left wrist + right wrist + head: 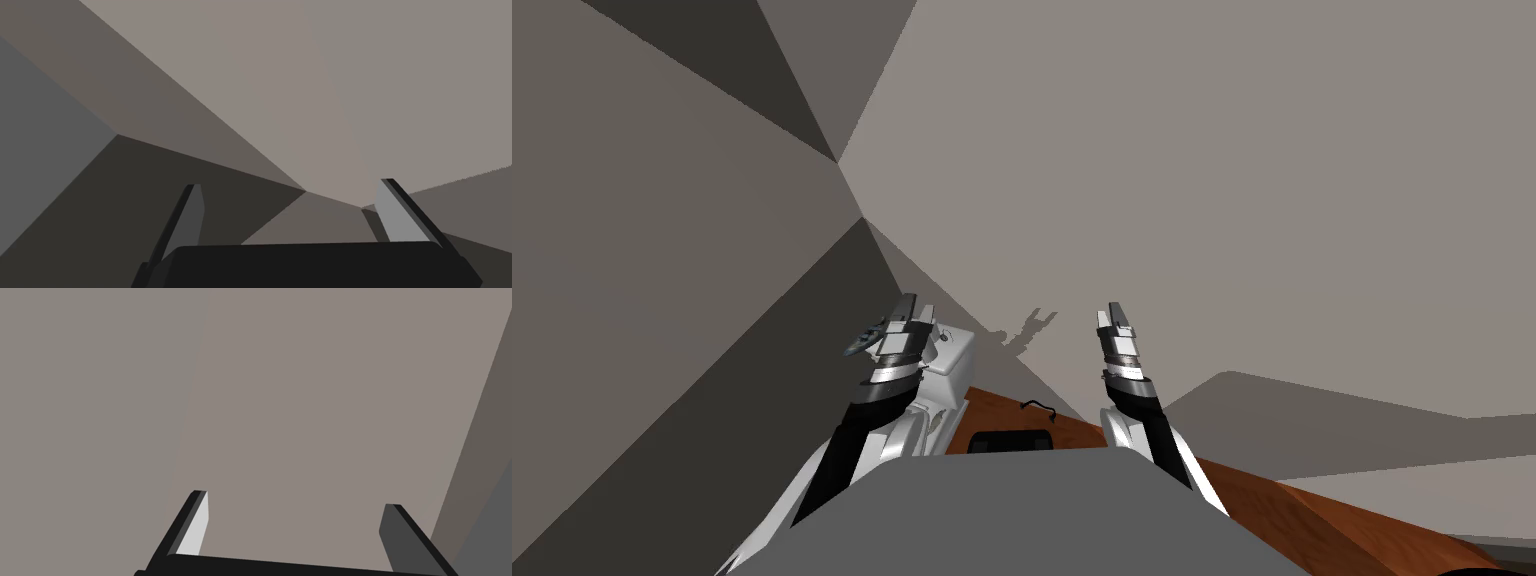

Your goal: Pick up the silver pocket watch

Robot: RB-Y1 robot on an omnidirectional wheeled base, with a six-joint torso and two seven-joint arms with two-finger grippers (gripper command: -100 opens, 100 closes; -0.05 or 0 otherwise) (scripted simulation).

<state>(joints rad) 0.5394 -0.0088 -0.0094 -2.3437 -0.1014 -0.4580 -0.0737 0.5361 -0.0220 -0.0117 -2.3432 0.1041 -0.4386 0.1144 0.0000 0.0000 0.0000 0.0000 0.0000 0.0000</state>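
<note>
No legible txt or labels

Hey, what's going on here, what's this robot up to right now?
The robot stands on a reddish-brown wooden floor with both arms raised in front of it. The left pincer and right pincer are both open and hold nothing. On the floor, near the arms, sit a white boxy thing and a small dark curled item. The pick-up has not begun.
</note>
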